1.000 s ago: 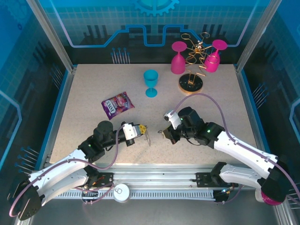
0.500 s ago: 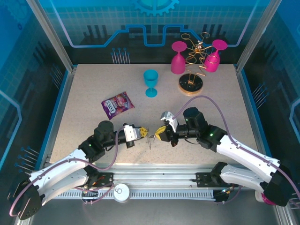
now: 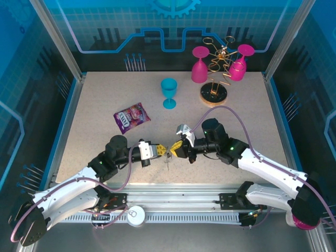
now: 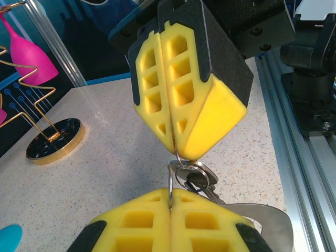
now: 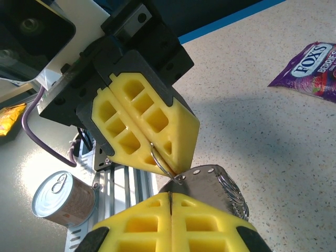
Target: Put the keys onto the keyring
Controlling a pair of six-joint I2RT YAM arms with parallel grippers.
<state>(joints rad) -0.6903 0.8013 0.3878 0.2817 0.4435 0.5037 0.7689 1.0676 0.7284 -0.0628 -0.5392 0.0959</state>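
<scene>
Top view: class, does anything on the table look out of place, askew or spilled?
Two pink goblets are bowl-down at the gold wire stand, unlike the upright blue goblet. Nothing looks spilled or broken.

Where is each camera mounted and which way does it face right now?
Top external: above, behind the bases, looking down on the table; left arm and right arm show, left gripper and right gripper meet at the keyring.
Left wrist: rides the left arm, faces the right gripper, gold stand beyond; own fingers at bottom.
Right wrist: rides the right arm, faces the left gripper, candy bag beyond; own fingers at bottom.
Shared: both wrist views show the keyring between shut grippers.
</scene>
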